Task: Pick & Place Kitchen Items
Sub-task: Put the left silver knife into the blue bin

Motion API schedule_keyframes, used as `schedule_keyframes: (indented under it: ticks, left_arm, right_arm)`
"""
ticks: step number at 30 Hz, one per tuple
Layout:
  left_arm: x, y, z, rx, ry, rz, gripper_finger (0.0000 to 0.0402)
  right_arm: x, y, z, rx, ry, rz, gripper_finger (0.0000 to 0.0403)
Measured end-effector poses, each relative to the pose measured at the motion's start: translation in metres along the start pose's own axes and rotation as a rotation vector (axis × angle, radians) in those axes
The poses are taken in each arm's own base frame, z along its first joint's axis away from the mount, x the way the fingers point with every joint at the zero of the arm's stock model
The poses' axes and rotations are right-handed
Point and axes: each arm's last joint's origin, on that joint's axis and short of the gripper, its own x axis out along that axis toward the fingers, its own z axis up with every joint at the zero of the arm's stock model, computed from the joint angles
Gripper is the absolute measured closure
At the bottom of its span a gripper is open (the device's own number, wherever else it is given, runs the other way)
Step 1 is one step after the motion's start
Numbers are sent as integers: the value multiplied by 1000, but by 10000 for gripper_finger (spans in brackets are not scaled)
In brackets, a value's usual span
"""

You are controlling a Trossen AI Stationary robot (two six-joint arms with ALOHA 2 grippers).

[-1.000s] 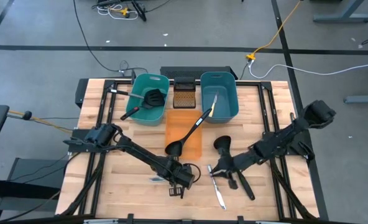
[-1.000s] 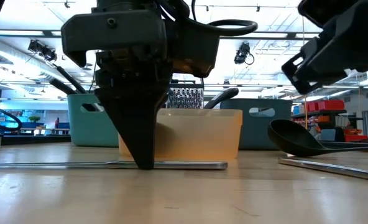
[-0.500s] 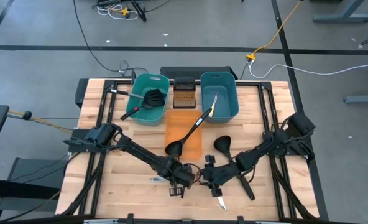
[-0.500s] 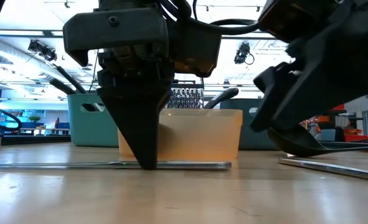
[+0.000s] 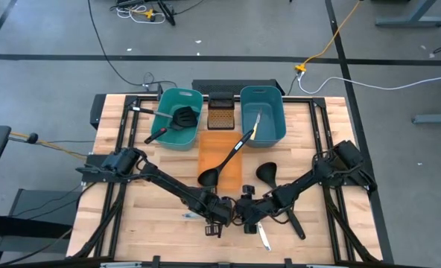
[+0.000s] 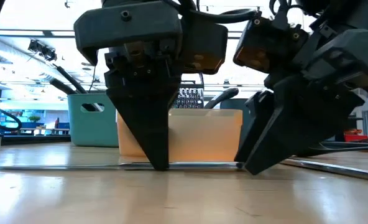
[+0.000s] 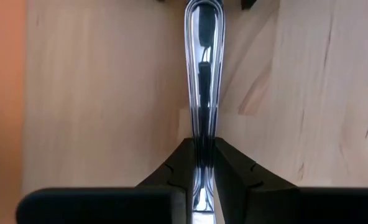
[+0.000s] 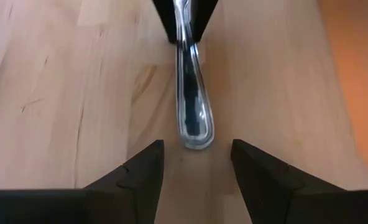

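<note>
Two hands meet at one silver table knife

The right hand (image 5: 248, 221) has swung across to the knife's free handle end, fingers spread either side of it, likely for a handover. The left hand (image 5: 219, 218) pinches the silver table knife (image 7: 202, 93), which lies flat on the counter (image 5: 131, 201) just before the orange tub (image 6: 202, 134).
</note>
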Motion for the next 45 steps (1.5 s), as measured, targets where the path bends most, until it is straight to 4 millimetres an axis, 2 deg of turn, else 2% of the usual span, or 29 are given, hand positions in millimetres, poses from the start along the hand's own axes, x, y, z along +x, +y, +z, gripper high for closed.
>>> schedule_keyframes:
  ticks: [12,22,32,38,45]
  left_arm:
    - [1,2,5,-3,-26,-18,352]
    - [2,3,6,16,-35,-18,354]
    - [2,2,9,16,-75,-6,352]
    - [2,2,10,19,-82,-4,347]
    - [2,3,11,34,-84,-8,321]
  right_arm:
    - [2,-1,0,3,-2,2,210]
    - [17,-2,-11,-7,53,19,318]
    - [-5,-3,2,-31,20,41,318]
    - [-8,-3,3,-42,17,38,318]
    - [-10,-2,8,-60,7,26,318]
